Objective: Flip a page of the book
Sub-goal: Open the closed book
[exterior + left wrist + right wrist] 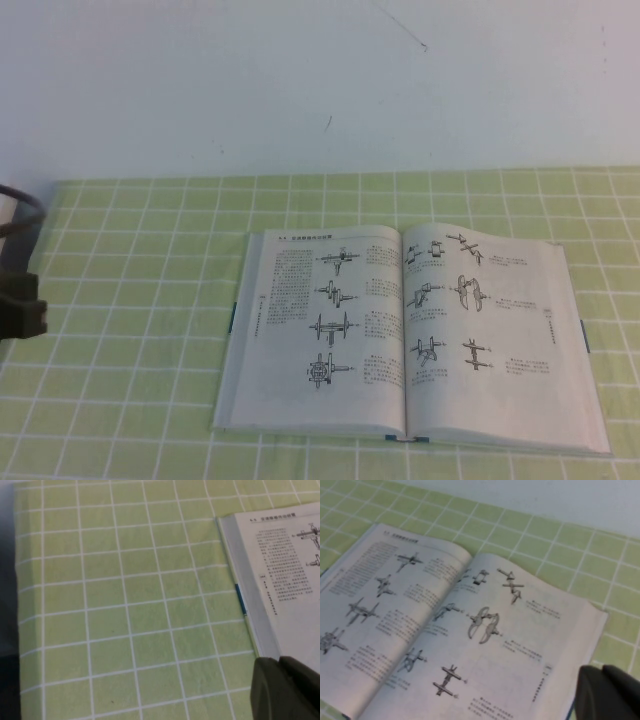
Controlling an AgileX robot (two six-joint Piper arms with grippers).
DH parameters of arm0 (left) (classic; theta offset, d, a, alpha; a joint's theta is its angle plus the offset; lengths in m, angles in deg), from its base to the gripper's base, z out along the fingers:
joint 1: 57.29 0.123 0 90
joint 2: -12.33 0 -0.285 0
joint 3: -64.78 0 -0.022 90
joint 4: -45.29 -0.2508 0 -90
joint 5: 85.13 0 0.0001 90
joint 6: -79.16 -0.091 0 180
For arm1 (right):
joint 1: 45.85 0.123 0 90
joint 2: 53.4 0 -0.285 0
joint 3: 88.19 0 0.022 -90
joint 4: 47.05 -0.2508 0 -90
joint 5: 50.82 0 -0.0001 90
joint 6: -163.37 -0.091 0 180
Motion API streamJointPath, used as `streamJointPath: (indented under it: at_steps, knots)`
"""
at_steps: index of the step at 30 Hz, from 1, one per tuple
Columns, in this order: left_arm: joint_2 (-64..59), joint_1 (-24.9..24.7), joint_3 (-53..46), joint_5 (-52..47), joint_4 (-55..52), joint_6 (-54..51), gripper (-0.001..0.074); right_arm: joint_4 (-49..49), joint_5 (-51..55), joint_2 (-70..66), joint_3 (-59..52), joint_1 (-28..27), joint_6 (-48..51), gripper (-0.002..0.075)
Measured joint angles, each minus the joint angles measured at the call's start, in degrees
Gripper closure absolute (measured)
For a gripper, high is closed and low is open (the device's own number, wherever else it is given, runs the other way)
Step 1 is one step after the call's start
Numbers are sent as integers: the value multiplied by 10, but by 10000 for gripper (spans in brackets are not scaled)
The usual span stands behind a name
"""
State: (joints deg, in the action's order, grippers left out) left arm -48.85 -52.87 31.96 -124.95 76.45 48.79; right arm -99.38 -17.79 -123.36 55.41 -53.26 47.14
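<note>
Honestly both sets of fingers are together here. The right gripper (607, 692) is just a dark lump at the corner of its own wrist view, hanging above the outer edge of the right-hand page (520, 645), and it doesn't show in the high view at all. The left gripper (285, 687) is the same story, a dark blob near the book's left edge, over the green checked cloth (125, 605). In the high view only a bit of the left arm (20, 300) peeks in at the left side.

The book (410, 335) lies open and flat on the desk (120, 400), a little right of centre, both pages full of diagrams (the right page bows up slightly near the spine).

So you're at the very start, I'd say: nothing is touching paper yet. Next move probably belongs to the right arm: come down to that outer page edge, catch only the top sheet, then sweep it over the spine toward the left.
</note>
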Motion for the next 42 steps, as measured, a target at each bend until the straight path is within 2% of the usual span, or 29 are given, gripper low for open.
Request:
streamJointPath:
  at_steps: [4, 8, 13, 17, 23, 30, 34, 39, 42]
  knots:
    - [-50, -51, 4, 30, 1, -2, 738, 2, 59, -50, 49, 0, -6, 729]
    - [-114, -137, 47, 50, -13, -3, 738, 21, 114, -81, 87, 7, -27, 729]
    - [-211, -244, 137, 54, -36, -3, 738, 119, 128, -95, 116, 74, -100, 729]
    - [-286, -304, 208, 63, -39, -3, 738, 210, 116, -98, 123, 118, -175, 729]
    - [-407, -359, 277, 111, -40, -3, 738, 291, 109, -126, 122, 122, -238, 729]
    - [-535, -405, 320, 107, -36, -10, 738, 292, 102, -189, 122, 122, -254, 725]
    - [-583, -412, 321, 107, -29, -15, 738, 270, 87, -236, 122, 122, -277, 629]
    - [-617, -407, 324, 109, -25, -15, 738, 257, 63, -299, 122, 121, -310, 392]
    - [-631, -396, 331, 97, -16, 11, 739, 235, 48, -331, 123, 106, -321, 334]
